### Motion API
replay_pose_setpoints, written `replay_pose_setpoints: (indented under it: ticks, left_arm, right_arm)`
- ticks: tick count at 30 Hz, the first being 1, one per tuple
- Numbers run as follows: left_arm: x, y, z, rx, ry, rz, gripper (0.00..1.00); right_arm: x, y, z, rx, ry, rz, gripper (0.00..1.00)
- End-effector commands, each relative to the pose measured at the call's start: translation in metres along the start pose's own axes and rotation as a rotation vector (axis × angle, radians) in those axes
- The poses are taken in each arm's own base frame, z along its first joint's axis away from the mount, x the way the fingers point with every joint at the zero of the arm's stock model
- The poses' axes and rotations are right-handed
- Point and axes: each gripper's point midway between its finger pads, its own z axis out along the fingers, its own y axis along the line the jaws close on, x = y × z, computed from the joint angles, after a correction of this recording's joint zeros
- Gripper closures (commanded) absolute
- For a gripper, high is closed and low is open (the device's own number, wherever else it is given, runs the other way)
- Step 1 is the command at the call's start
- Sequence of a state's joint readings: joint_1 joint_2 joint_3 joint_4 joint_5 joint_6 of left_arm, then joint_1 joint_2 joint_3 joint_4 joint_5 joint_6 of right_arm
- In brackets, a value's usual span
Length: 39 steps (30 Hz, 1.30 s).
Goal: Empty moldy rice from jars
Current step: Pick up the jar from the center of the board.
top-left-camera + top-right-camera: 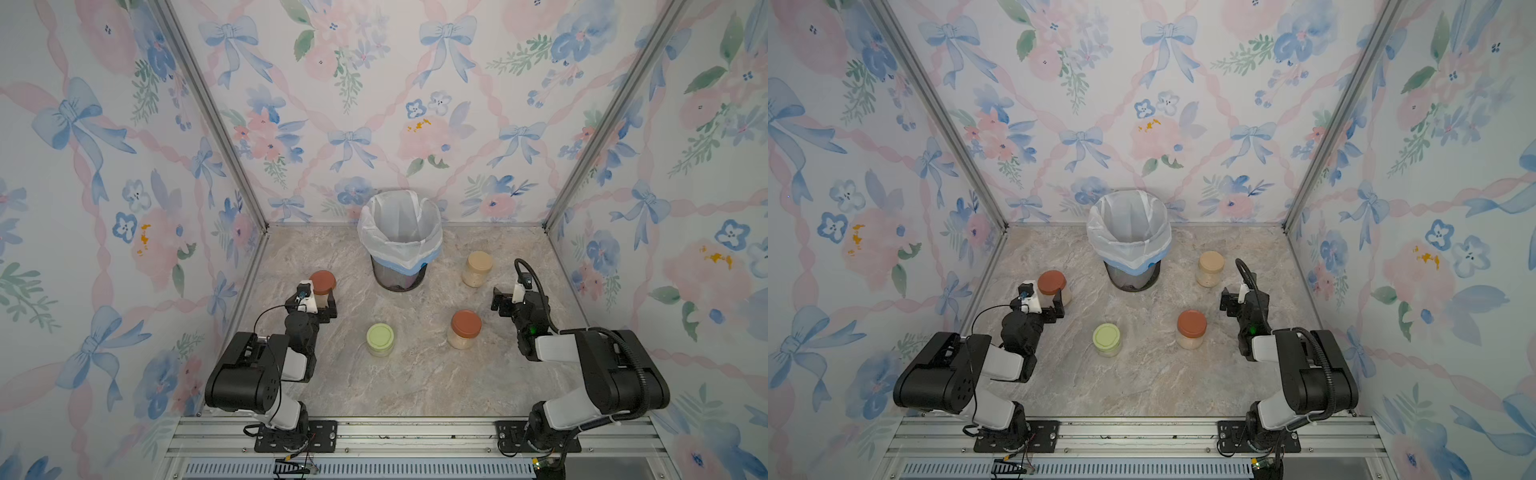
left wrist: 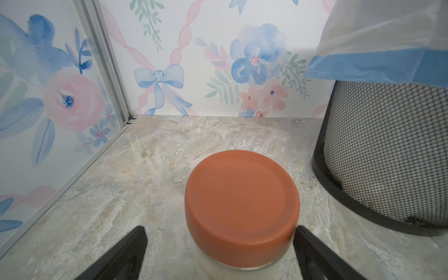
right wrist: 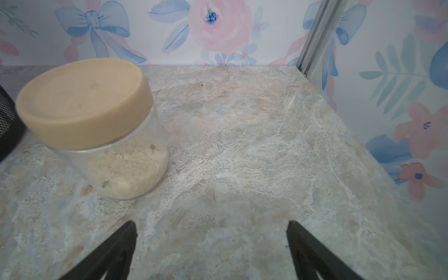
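Four lidded glass jars stand on the marble floor. My left gripper [image 1: 322, 301] [image 2: 220, 231] is open and straddles the rust-red-lidded jar [image 1: 322, 284] [image 1: 1052, 286] [image 2: 242, 206] at the left. One finger is close beside the lid and the other stands well clear. My right gripper [image 1: 500, 299] [image 3: 211, 228] is open over bare floor, near the beige-lidded jar [image 1: 478, 268] [image 1: 1211, 268] [image 3: 84, 104]. That jar holds pale moldy rice [image 3: 128, 169]. A green-lidded jar [image 1: 380, 338] [image 1: 1106, 338] and a second red-lidded jar [image 1: 465, 328] [image 1: 1191, 328] stand in the middle.
A dark mesh bin [image 1: 399, 274] [image 1: 1133, 276] [image 2: 388, 157] with a white liner stands at the back centre, between the two far jars. Floral walls with metal corner posts [image 1: 249, 199] close the left, right and back sides.
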<state>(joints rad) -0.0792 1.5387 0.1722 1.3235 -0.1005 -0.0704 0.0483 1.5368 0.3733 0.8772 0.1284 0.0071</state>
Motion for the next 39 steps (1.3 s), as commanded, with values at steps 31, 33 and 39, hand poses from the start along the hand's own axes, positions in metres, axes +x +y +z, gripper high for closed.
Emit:
replay_pose_setpoints:
  ticks: [31,33,39]
  left_arm:
    - [-0.027,0.0,0.002,-0.01,-0.045,0.017,0.02]
    - [-0.035,0.0,-0.001,-0.014,-0.052,0.016,0.02]
    - [-0.059,-0.001,-0.012,-0.004,-0.094,-0.018,0.02]
  right_arm:
    - [-0.028,-0.007,0.005,0.091,0.099,-0.031,0.02]
    - [-0.029,-0.012,0.006,0.123,0.132,-0.046,0.03]
    - [-0.045,-0.011,-0.006,0.137,0.153,-0.024,0.02]
